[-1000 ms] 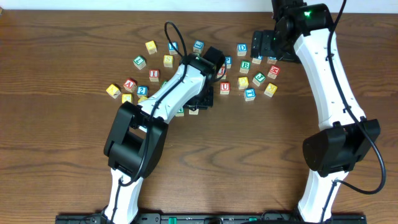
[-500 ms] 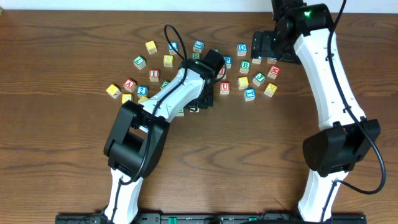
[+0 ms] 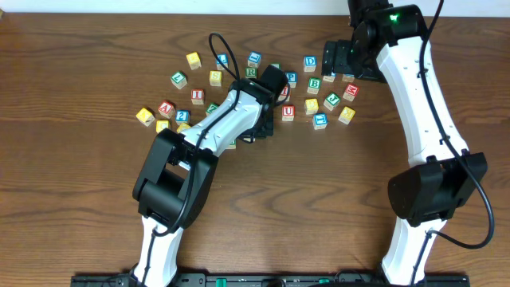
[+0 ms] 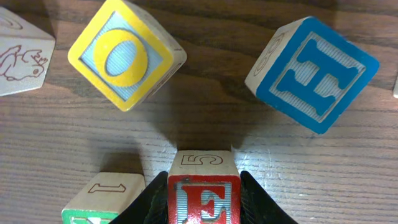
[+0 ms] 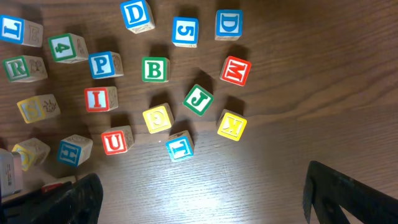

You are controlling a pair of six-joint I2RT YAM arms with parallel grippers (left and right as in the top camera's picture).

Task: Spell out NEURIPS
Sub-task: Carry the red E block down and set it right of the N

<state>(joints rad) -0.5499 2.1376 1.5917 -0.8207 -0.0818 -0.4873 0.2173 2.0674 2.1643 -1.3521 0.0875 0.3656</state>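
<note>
My left gripper (image 4: 204,186) is shut on the red E cube (image 4: 204,198), held low over the table near the cluster's front (image 3: 256,131). Right beside it on its left sits a green-faced cube (image 4: 102,199), its letter cut off by the frame edge. In the right wrist view lie the green R (image 5: 17,68), blue P (image 5: 102,65), red I (image 5: 99,98), red U (image 5: 116,140) and a yellow-faced cube (image 5: 37,107). My right gripper (image 5: 205,199) hangs open and empty above the table, near the far right of the cluster (image 3: 339,60).
A yellow O cube (image 4: 124,55) and a blue H cube (image 4: 314,71) lie just beyond the held cube. Other letter and digit cubes are scattered across the far middle of the table (image 3: 96,199), such as B (image 5: 154,70), J (image 5: 198,99), M (image 5: 235,70) and K (image 5: 231,126).
My left arm has shifted slightly, still gripping the E cube. The right arm has not moved.
</note>
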